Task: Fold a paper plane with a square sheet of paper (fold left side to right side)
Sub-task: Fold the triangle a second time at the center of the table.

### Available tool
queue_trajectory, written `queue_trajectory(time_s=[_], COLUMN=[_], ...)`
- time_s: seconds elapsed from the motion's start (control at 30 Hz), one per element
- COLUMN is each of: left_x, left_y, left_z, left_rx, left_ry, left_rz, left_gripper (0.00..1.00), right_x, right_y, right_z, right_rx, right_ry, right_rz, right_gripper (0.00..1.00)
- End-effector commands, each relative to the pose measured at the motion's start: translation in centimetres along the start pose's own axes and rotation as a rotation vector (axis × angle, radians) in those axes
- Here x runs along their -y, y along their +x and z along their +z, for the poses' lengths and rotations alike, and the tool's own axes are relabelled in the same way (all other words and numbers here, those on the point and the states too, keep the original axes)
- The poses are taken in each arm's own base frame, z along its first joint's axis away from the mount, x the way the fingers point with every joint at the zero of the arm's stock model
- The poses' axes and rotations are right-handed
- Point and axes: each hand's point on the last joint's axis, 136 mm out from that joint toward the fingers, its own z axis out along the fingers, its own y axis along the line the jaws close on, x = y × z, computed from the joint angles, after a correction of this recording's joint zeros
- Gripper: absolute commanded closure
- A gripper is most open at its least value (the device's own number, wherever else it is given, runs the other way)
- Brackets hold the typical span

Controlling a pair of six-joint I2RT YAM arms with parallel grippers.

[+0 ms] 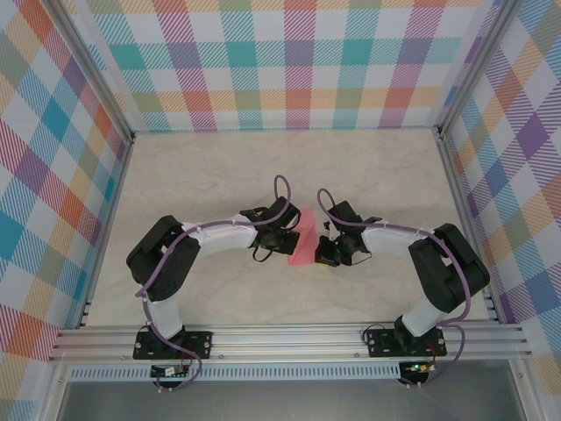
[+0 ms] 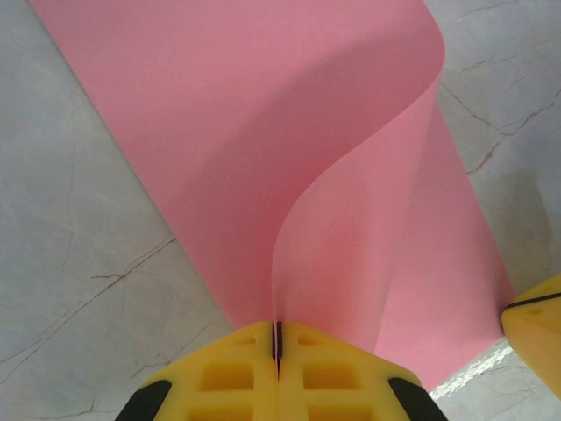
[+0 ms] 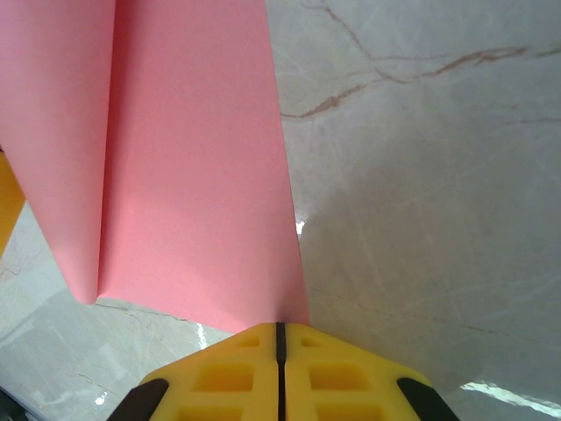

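Overhead, the square sheet of paper (image 1: 306, 239) sits mid-table (image 1: 219, 167), with the left gripper (image 1: 287, 240) at its 9 o'clock and the right gripper (image 1: 323, 252) at 3. On the left wrist, closed jaws pinch the sheet's curling edge at 6 o'clock. On the right wrist, closed jaws clamp the sheet, which spreads toward 11 o'clock.

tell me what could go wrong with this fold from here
1. The left gripper pinches the pink sheet in a loose curl; pressing it down could crease it crooked.
2. The right gripper grips only the sheet's edge, so a pull may tear it or slip it free.
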Motion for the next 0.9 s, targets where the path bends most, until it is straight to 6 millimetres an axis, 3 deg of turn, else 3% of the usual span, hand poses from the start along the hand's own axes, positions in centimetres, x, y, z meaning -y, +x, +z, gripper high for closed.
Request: queue_trajectory(time_s=[0.0, 0.87], left_x=[-0.66, -1.43], left_y=[-0.78, -0.38], left_z=[-0.02, 0.82], left_rx=[0.003, -0.010], left_ry=[-0.020, -0.050], left_rz=[0.003, 0.007], left_gripper=[0.99, 0.99], right_x=[2.14, 2.50], right_y=[1.51, 1.58], right_z=[0.72, 0.84], right_rx=[-0.057, -0.067], right_ry=[0.099, 0.121], right_rz=[0.006, 0.008], right_gripper=[0.92, 0.92])
